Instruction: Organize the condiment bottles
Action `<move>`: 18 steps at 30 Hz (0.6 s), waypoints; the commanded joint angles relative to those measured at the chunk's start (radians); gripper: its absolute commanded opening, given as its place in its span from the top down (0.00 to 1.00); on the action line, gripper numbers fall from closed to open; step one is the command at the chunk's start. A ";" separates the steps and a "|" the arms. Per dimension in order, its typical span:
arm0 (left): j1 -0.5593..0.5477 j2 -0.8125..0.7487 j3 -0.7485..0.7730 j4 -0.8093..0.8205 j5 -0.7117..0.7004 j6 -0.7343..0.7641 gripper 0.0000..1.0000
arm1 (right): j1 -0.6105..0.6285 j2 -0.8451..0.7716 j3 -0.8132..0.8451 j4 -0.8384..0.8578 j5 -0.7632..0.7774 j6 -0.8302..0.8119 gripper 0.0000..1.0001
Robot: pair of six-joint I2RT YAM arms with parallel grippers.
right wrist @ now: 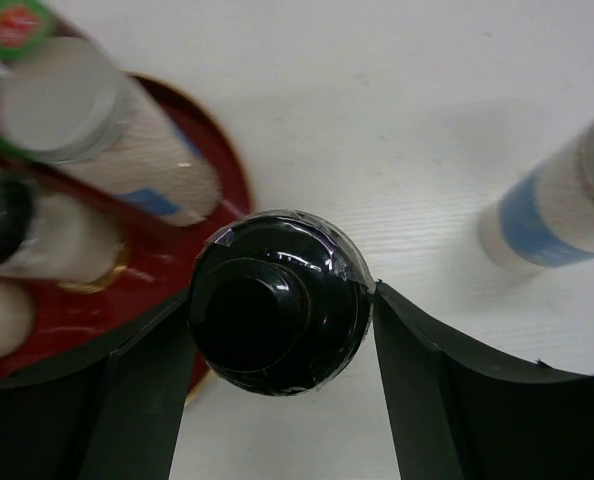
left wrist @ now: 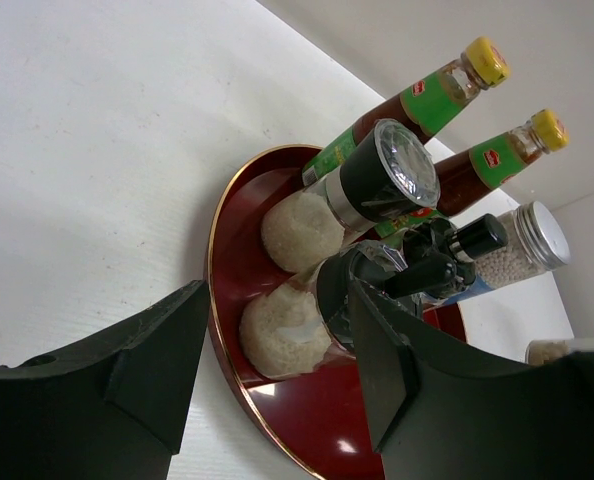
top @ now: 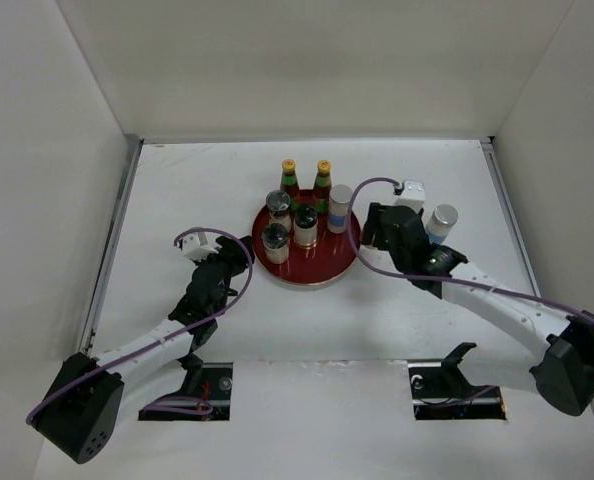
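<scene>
Right wrist view looks straight down on a dark-lidded jar (right wrist: 277, 320) caught between the fingers (right wrist: 417, 380) of the right gripper (right wrist: 280, 305). Both fingers press against the sides of its glossy black lid, so the grip is closed on it. This jar is just off the right rim of the red tray (right wrist: 227, 190), above the white table (right wrist: 397, 120). Whether its base touches the table cannot be told.

From the top external view, two red sauce bottles with green necks and yellow caps stand side by side at the tray's far rim, the left bottle (top: 289, 182) and the right bottle (top: 323, 182). Three more jars are on the tray: a far-left jar (top: 279, 208), a near-left jar (top: 275, 240) and a centre jar (top: 305, 225) beside them. A tray shaker (top: 340, 208), white with a silver top, stands upright at the tray's right side. A second shaker (top: 441, 222) stands off the tray to its right, on the table, past the right gripper.

The left gripper (left wrist: 277, 295) hovers at the tray's left rim with its fingers spread apart and nothing between them. Through that gap the left wrist view shows the tray's gold-edged rim and the nearest jars, filled with pale grains.
</scene>
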 commanded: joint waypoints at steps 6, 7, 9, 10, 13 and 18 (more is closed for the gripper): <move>0.006 -0.009 0.007 0.052 0.001 -0.004 0.44 | 0.238 0.205 0.225 0.131 0.001 0.016 0.48; 0.006 -0.010 0.005 0.052 0.001 -0.003 0.44 | 0.254 0.237 0.242 0.138 -0.002 0.013 0.48; 0.006 -0.013 0.004 0.052 0.001 -0.003 0.44 | 0.275 0.299 0.273 0.143 -0.014 0.004 0.48; 0.006 -0.016 0.004 0.052 0.001 -0.003 0.44 | 0.283 0.326 0.285 0.143 -0.021 0.004 0.48; 0.006 -0.015 0.004 0.050 -0.001 -0.004 0.44 | 0.312 0.388 0.311 0.143 -0.039 0.011 0.47; 0.006 -0.010 0.005 0.052 0.005 -0.009 0.44 | 0.355 0.471 0.336 0.140 -0.045 0.027 0.45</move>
